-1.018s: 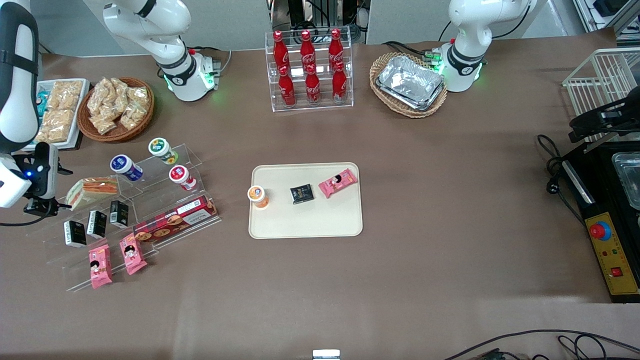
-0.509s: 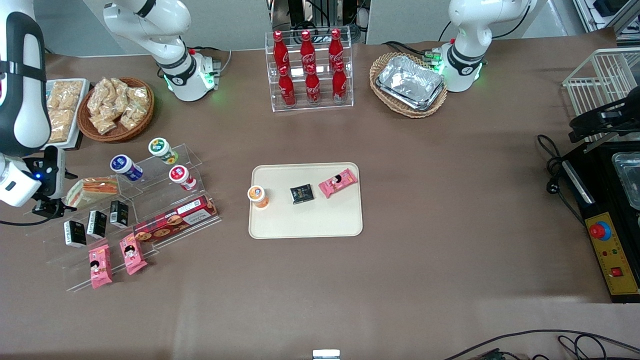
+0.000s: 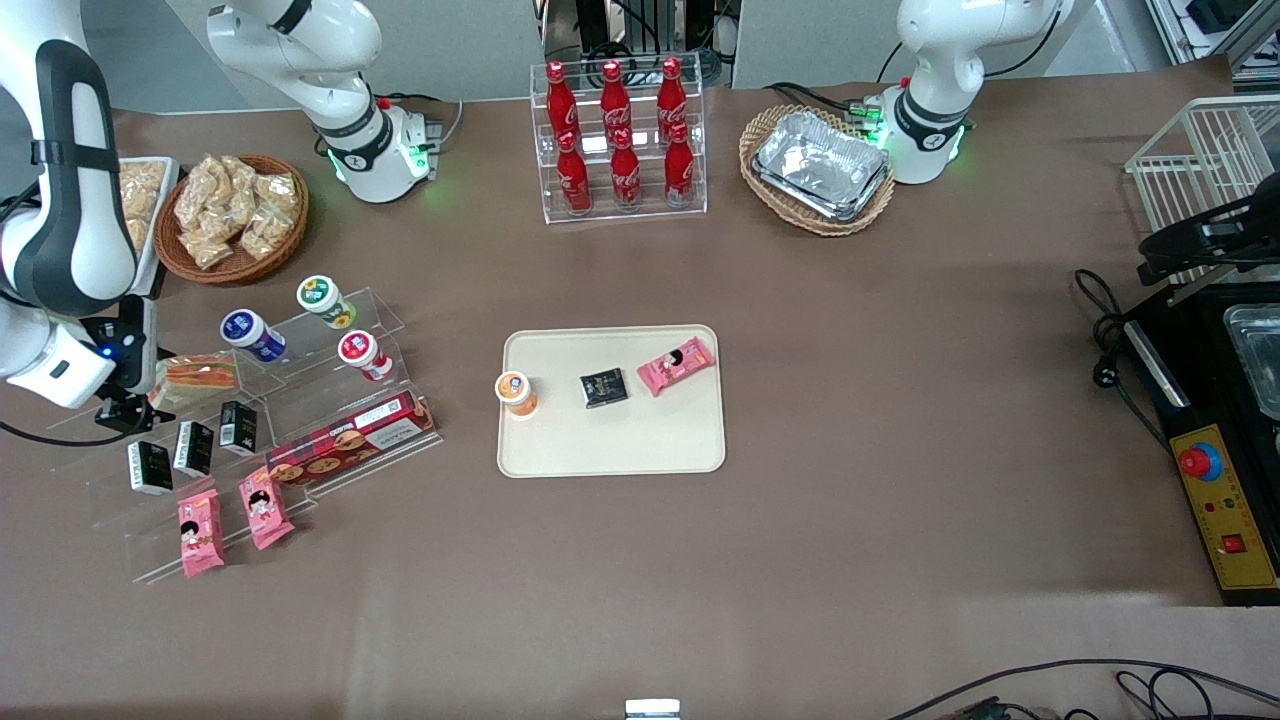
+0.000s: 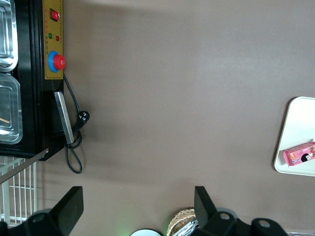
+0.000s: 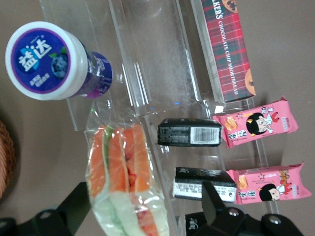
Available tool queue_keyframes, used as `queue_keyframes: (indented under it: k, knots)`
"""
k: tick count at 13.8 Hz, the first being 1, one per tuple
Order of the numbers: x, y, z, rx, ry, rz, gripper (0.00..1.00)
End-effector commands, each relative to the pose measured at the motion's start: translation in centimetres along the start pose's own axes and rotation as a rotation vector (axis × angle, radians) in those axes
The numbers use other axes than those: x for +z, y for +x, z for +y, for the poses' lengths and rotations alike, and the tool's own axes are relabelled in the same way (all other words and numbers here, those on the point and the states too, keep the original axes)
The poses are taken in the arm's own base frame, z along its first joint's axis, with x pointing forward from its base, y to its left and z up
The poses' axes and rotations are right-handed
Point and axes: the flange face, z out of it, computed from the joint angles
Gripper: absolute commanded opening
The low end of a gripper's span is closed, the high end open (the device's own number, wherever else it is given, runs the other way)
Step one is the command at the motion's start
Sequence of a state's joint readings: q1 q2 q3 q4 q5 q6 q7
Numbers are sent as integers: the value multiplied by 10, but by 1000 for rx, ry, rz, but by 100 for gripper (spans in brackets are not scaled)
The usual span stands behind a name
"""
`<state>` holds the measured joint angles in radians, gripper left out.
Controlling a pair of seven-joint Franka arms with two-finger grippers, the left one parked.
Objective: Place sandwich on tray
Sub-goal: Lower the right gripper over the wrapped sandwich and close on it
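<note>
Right wrist view: tool (image 5: 142, 216) over the clear-wrapped sandwich (image 5: 123, 182), fingers spread either side of it, not clamped.
Sandwich's lower end is cut off by the frame edge and, in front view, the tool (image 3: 125, 405) covers part of the sandwich (image 3: 195, 373). It lies on the clear acrylic stand (image 3: 300, 400), toward the working arm's end of the counter (image 3: 900, 550), long axis running from the tool out to the blueberry candy tub (image 5: 49, 61), filling layers facing up. Counted on the stand: 3 tubs, 3 black packets, 2 pink snack packets, 1 plaid cookie box (image 3: 350, 435). Cream tray (image 3: 612, 450), well apart from the sandwich, holds 3 items: orange tub (image 3: 516, 392), black packet (image 3: 604, 387), pink packet (image 3: 676, 365).
</note>
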<state>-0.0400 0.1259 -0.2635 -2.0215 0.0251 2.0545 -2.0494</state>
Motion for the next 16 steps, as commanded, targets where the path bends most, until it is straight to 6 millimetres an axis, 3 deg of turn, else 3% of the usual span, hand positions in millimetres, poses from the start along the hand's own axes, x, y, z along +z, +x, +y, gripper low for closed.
queue_keyframes:
  k: [1,2,3,6,7,8,12,14,16]
  knots:
    - [3,5,-15,-16,-17,5,100]
    - [7,5,-16,-15,-19,5,100]
    - [9,5,-16,-14,-22,4,94]
    - [14,5,-17,-12,-7,9,32]
    - [14,5,-17,-12,-7,9,5]
    - [13,5,-16,-12,-9,8,0]
    - [5,3,-14,-8,-23,3,0]
    - [-11,2,-9,-13,-43,-7,0]
    - [-39,0,-1,-9,-61,-11,0]
